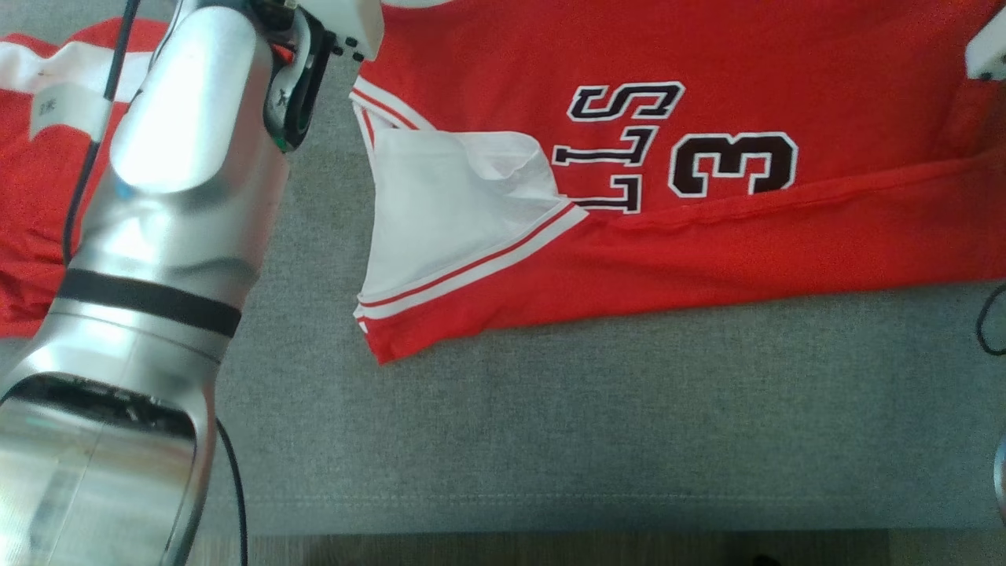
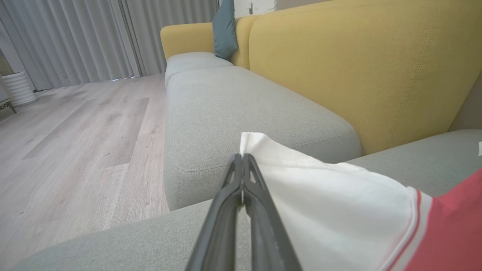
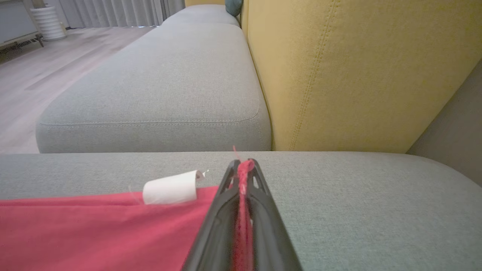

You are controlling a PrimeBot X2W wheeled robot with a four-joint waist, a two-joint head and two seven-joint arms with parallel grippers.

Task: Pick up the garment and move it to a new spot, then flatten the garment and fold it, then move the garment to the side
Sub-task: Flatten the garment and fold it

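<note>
Overhead, the left forearm (image 1: 173, 196), silver with a black band, reaches from the near edge of the grey seat cushion (image 1: 629, 409) towards its far side, with a dark cable trailing alongside. In the left wrist view the left gripper (image 2: 242, 158) has its two dark fingers pressed together on the tip of the jersey's white panel (image 2: 339, 203), lifted just above the cushion. In the right wrist view the right gripper (image 3: 244, 163) is likewise pinched shut, with a bunched red hem of the jersey standing between the fingertips, low over the cushion and near the yellow backrest (image 3: 357, 75). A small white label (image 3: 171, 187) curls up from the red cloth beside it; I can't read any print on it.

The red jersey (image 1: 786, 236) lies on the cushion, its long axis parallel to the cushion's front edge. The numeral "3" (image 1: 732, 163) and the letters "LLS" (image 1: 621, 149) lie sideways, tops towards the robot's left. A second red garment (image 1: 31, 196) lies at the cushion's left end.
</note>
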